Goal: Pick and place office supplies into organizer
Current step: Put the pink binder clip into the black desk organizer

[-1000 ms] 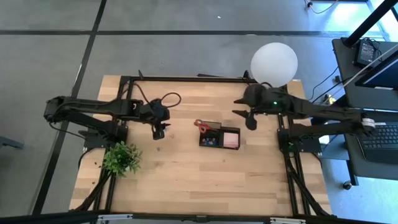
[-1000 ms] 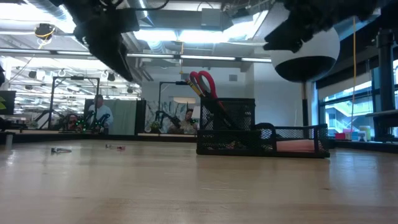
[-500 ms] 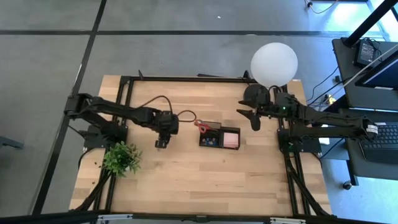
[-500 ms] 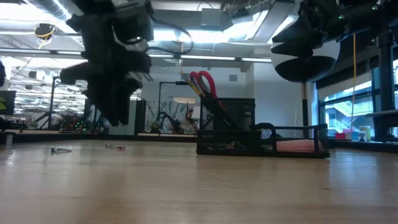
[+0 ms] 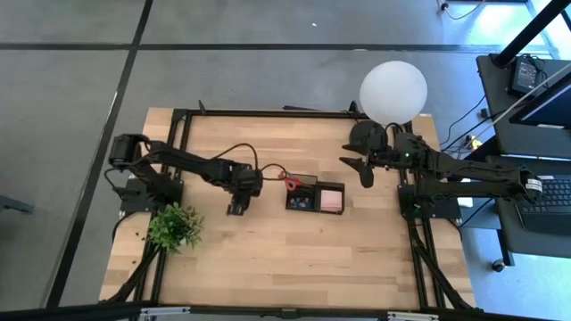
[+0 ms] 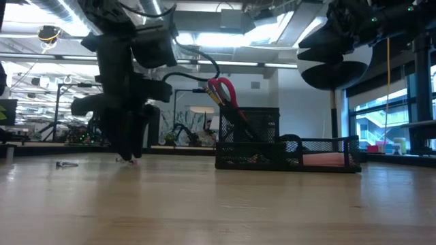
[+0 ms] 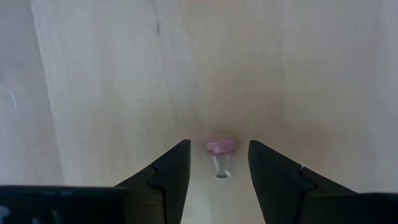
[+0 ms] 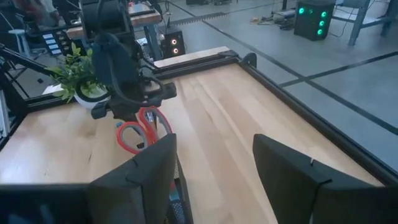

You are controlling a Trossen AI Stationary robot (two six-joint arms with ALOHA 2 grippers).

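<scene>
My left gripper (image 5: 236, 207) is down at the table, left of the organizer, pointing down and open. In the left wrist view its fingers (image 7: 218, 142) stand on either side of a small pink binder clip (image 7: 220, 148) that lies flat on the wood; the low view shows this clip (image 6: 127, 161) just under the fingertips. A second small clip (image 6: 66, 164) lies farther left. The black mesh organizer (image 5: 314, 195) holds red-handled scissors (image 5: 290, 182) standing upright and a pink sticky-note pad (image 5: 332, 198). My right gripper (image 5: 361, 169) hovers open, right of the organizer (image 8: 214, 138).
A green potted plant (image 5: 174, 227) stands near the table's left near corner, close to my left arm. The lamp with its white globe (image 5: 393, 89) is at the far right, beside my right arm. Bare wood lies in front of the organizer.
My left gripper has moved right toward the organizer and toward the near edge. It has come down from well above the table until its tips are at the surface around the pink clip. The clip and organizer have stayed put.
</scene>
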